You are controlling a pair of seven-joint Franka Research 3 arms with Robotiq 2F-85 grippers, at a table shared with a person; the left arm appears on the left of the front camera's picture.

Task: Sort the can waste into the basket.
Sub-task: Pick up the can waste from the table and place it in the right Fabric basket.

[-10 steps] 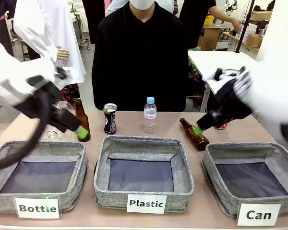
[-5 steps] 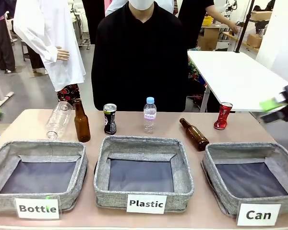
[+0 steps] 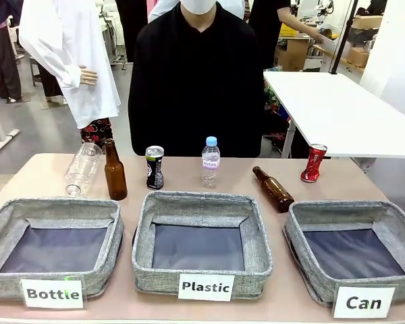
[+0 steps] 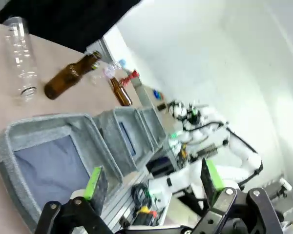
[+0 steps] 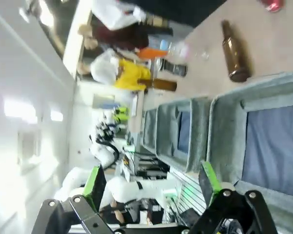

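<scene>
Both cans stand on the table and nothing is seen in the basket marked by the "Can" label, and the step in hand is judged to be a drawing back of both arms from the table. The red can is found near the table's far right edge, beyond that basket and apart from the lying brown bottle. The black can is set upright between the upright brown bottle and the clear plastic bottle, behind the "Plastic" basket. The jaws of the left gripper are held wide apart with nothing between them, and those of the right gripper likewise. The red can would best be taken first by the right arm, being closer to its basket. As the can looks dented and leans, the pads should be squared around its middle, and the lying bottle should be passed clear of. For the black can, a descent from above is advised, since its neighbours leave little room at the sides. Both wrist views are rolled and blurred. In the right wrist view the red can is cut off at the top edge, and a dark shape near the bottles may be the black can, though this cannot be settled. The "Can" basket's right end is cut off by the front view's edge, and part of its near wall is covered by the label.
</scene>
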